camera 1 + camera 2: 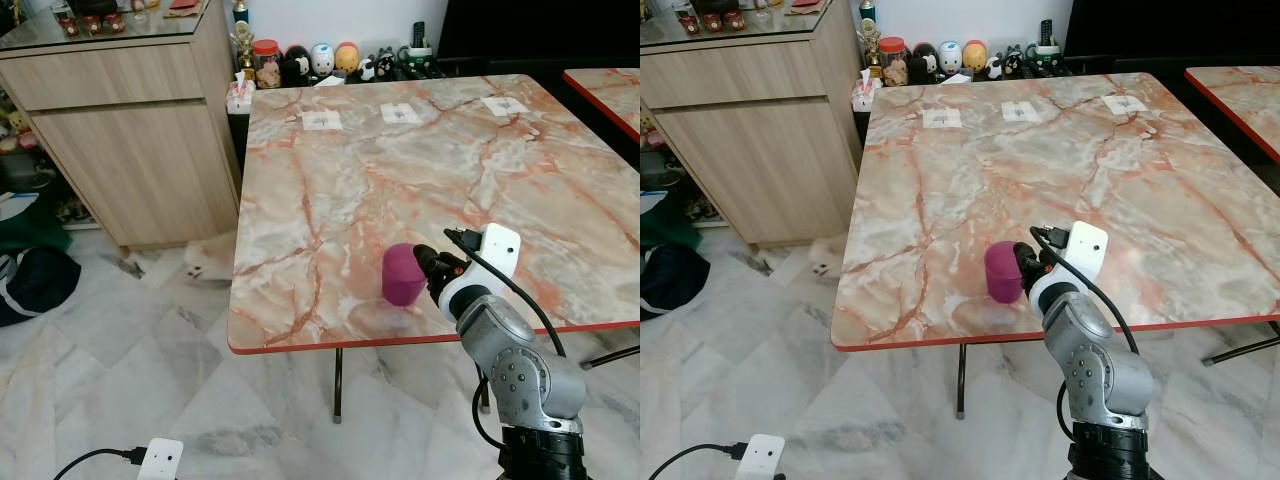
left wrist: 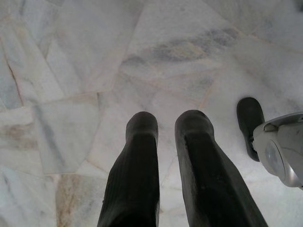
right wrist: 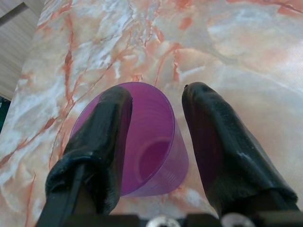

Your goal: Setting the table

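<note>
Purple plastic cup point(image 1: 403, 274) is sitting on the marble table point(image 1: 420, 170), down near the front edge, roughly 6 o'clock on the tabletop from where the robot stands. Right gripper point(image 3: 156, 137) is right at it. In the wrist cam one finger point(image 3: 102, 137) sits over the cup's rim/side and the other is off to the far side w/ a visible gap, so fingers are open over just the right-hand rim of the cup, not clamped on it. Can't tell if that near finger is actually touching or just in front of it.

Left gripper point(image 2: 165, 156) just hangs idle pointing at the marble floor point(image 2: 71, 61), fingers close w/ a thin gap between them, nothing in them.

Progress-wise, imo this is early. Cup is the only tableware on the table. At 12 o'clock along the far edge there are three white paper tags point(image 1: 401, 113), prob place markers, and none has anything at it. So either the cup was just put down here or it's about to get picked up and moved to a spot, can't say which. Plates, cutlery etc. all still to go.

Wood cabinet point(image 1: 130, 140) sits at 10 o'clock, figurines point(image 1: 322, 60) behind the far edge.
</note>
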